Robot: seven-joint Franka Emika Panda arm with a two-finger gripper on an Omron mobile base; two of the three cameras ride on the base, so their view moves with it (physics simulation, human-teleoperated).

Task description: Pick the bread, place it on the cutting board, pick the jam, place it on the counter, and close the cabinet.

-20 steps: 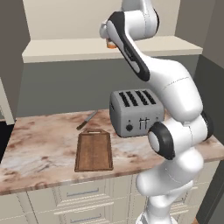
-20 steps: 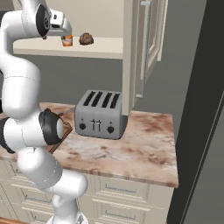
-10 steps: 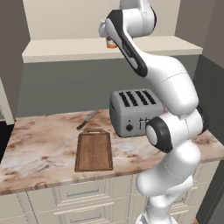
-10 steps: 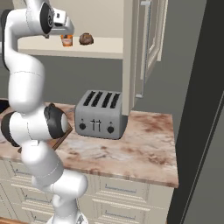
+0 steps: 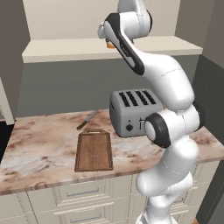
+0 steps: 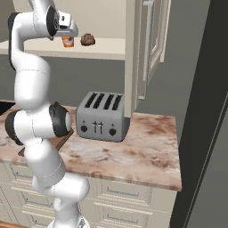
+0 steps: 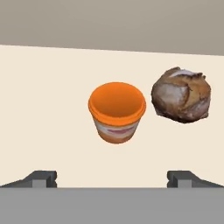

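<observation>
Currently the cabinet (image 6: pixel 149 49) stands open, its shelf (image 7: pixel 43 87) bearing the bread (image 7: pixel 181 94) just beside the jam (image 7: pixel 117 112). Bread: light, crusty, likely crushable; grasp across its widest girth. Gripper (image 7: pixel 112 177) spread wide, empty, facing both.

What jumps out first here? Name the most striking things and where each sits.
The white arm reaches high to the cabinet shelf, its pincer open and hanging just short of the orange jam. The brown bread sits beside the jam, apart from it, on the same shelf. Below, a silver toaster stands on the marbled counter next to the bare cutting board.
</observation>
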